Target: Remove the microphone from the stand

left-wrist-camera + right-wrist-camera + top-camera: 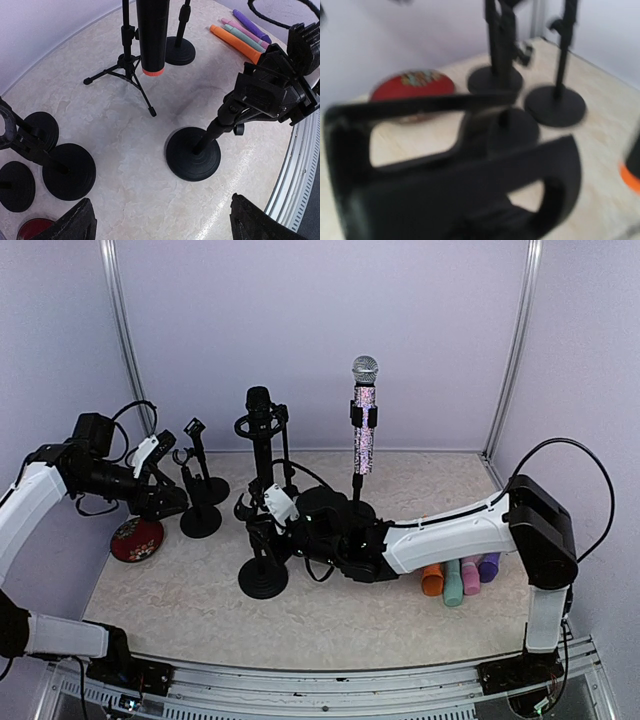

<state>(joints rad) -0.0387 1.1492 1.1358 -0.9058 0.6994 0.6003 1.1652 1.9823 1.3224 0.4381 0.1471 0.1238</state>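
A black microphone (259, 405) with an orange ring at its lower end (152, 35) stands upright in a tripod stand (126, 67) at the back centre. A glittery microphone with a silver head (364, 420) stands clipped in a round-base stand (356, 508). My right gripper (268, 515) reaches left and looks closed round the top of a short, empty round-base stand (263, 577), also in the left wrist view (194, 152). The right wrist view is blurred; its fingers (465, 175) fill only the lower left part. My left gripper (165, 502) is open and empty over the left side, its fingertips (70, 225) wide apart.
Further empty round-base stands (201, 520) stand at the left. A red dish (136, 539) lies on the floor near the left gripper, also in the right wrist view (412, 85). Several coloured tubes (460, 575) lie at the right, beside the right arm.
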